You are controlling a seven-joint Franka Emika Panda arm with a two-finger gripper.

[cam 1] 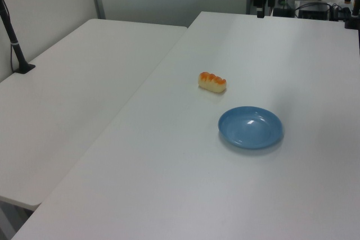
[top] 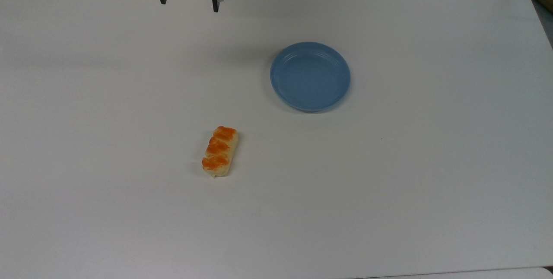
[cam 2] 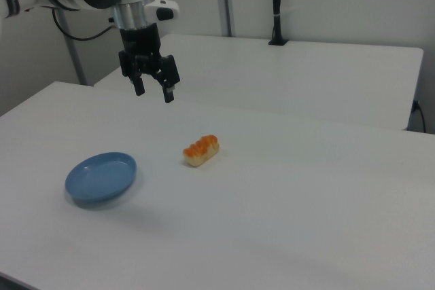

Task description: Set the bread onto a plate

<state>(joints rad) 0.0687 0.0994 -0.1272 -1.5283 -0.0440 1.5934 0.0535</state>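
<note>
The oblong, glazed, bumpy bread (top: 220,151) lies on the smooth white table (top: 389,184), apart from the round, ringed blue plate (top: 310,76). The pincer (top: 189,4) hangs wide open, empty.

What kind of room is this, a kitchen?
Probably a robot lab, not a kitchen: a robot arm with an open gripper hangs over plain white tables, with just bread and a blue plate.

The bread (top: 220,151) is a small, long, pale loaf with orange-brown bumps on top. It lies flat on the white table (top: 389,192), well apart from the plate (top: 310,76). The plate is round, blue and shallow, with a raised rim. It sits flat on the table with nothing in it.
</note>
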